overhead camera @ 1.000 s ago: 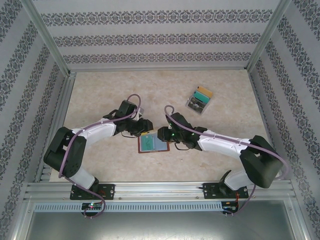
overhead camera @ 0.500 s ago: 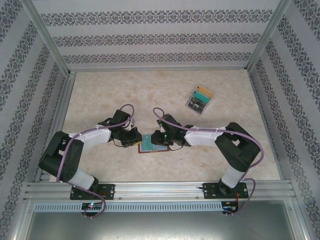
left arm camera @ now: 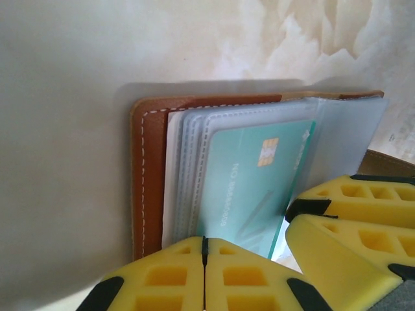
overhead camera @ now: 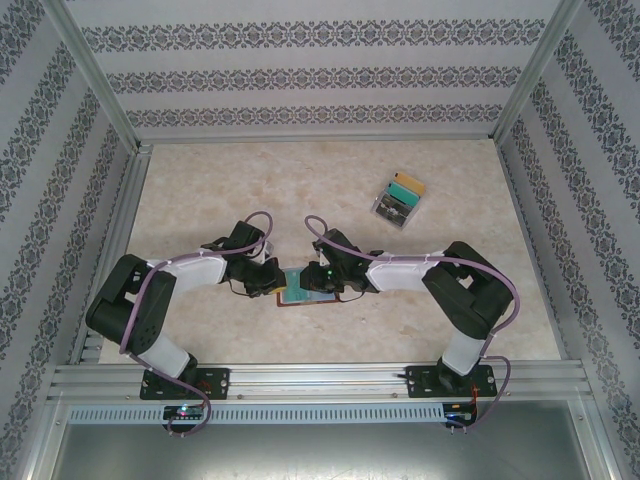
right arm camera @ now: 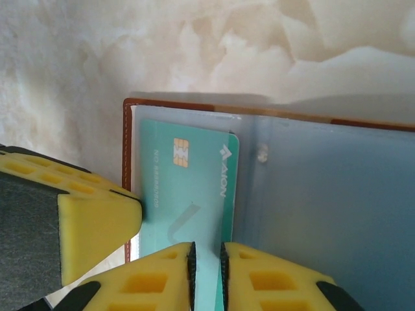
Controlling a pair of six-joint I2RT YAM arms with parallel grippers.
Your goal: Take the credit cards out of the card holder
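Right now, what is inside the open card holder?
Inside the card holder, a teal card with a chip lies in the top of several stacked clear sleeves. Whether the lower ones hold other cards cannot be seen, as the teal card covers them.

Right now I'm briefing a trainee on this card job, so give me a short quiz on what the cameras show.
1. True or false: the card holder lies folded shut on the table.
2. What colour is the card showing inside the card holder? A red, B teal, C black.
3. Short answer: which gripper has its fingers pressed together with no gap between them?

Key
1. False: it lies open.
2. B.
3. The left gripper.
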